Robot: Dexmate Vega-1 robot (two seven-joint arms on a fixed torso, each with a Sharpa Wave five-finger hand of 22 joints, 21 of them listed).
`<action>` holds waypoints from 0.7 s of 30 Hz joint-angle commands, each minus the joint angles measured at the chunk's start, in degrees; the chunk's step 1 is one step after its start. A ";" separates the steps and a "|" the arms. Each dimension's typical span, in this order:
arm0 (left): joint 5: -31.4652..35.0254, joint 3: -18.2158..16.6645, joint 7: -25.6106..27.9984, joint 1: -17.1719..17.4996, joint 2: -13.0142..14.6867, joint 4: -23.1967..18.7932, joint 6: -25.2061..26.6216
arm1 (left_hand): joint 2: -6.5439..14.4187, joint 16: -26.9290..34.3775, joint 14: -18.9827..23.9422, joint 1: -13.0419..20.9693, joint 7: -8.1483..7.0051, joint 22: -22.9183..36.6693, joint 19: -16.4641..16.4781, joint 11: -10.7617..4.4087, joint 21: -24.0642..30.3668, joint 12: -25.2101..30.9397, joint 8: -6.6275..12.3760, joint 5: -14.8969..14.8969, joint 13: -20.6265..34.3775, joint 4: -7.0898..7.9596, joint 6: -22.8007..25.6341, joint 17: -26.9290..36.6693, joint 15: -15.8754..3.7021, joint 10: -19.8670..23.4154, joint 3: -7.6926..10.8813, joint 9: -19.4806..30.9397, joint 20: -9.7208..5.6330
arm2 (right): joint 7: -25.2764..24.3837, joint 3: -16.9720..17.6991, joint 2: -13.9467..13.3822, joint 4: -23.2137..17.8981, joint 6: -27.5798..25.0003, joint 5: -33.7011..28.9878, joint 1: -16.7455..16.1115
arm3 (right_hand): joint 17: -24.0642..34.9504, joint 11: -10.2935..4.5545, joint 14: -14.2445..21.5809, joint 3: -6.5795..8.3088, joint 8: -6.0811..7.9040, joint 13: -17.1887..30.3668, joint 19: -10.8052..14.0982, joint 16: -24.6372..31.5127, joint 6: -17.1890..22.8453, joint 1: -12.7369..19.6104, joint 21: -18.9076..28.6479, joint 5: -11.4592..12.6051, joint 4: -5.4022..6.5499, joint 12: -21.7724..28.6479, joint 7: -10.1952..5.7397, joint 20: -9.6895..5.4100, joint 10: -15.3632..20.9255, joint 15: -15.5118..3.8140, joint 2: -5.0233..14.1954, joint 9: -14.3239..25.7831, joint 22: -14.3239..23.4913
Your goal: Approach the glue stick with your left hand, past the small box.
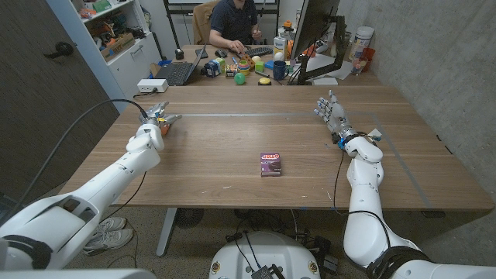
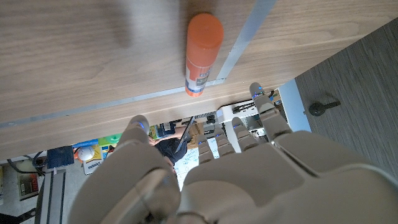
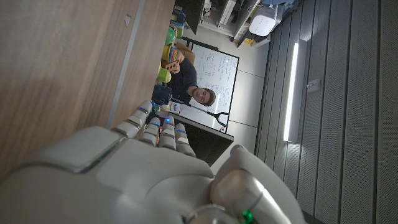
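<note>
The orange glue stick (image 2: pixel 202 53) lies on the wooden table (image 1: pixel 232 139), its white-labelled end on a strip of tape. My left hand (image 2: pixel 205 174) hovers over it with fingers apart and nothing in them; the fingertips (image 2: pixel 138 122) do not touch it. From the head camera, the left hand (image 1: pixel 153 129) is at the table's far left, and a bit of the orange glue stick (image 1: pixel 160 120) peeks out below its thumb. The small purple box (image 1: pixel 270 164) lies at the table's middle, well to the right of that hand. My right hand (image 1: pixel 332 113) stands open at the far right.
Tape lines (image 1: pixel 232 115) run across the table. Behind it stands a second desk with a laptop (image 1: pixel 177 73), toys, a mug (image 1: pixel 279 70) and a monitor (image 1: pixel 314 31), where a person (image 1: pixel 232 23) sits. A shelf unit (image 1: pixel 116 39) stands at the back left.
</note>
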 commanded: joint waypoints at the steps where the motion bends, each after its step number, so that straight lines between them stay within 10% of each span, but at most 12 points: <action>1: 0.17 -0.04 -0.20 0.33 0.29 -0.75 0.03 | 0.60 0.04 0.27 -0.04 -0.17 0.27 -0.34 -0.04 -0.24 -0.31 0.46 0.21 0.16 0.09 0.45 0.16 -4.44 0.12 -0.14 0.08 -0.37 | 0.17 -0.04 0.02 -0.33 0.27 0.13 -0.35 | 0.26 0.02 -0.05 -0.24 0.09 0.11 0.36 0.19 -0.11 -0.53 -0.11 0.50 0.09 0.29 -0.01 0.10 0.29 0.39 0.02 0.33 0.24; 21: 1.28 0.42 -0.33 0.16 0.31 -1.05 0.27 | 1.07 -0.13 0.02 -0.35 -0.18 0.33 -0.23 -0.24 -0.42 -0.80 0.26 0.16 0.20 0.36 0.45 0.21 -4.63 -0.33 -0.36 0.00 -1.06 | 0.38 -0.38 0.23 -0.23 -0.90 -0.58 -0.45 | 0.25 0.06 -0.06 -0.45 0.14 0.11 0.36 0.15 -0.08 -0.69 -0.34 0.60 0.05 0.28 0.05 0.12 0.28 0.37 0.06 0.32 0.23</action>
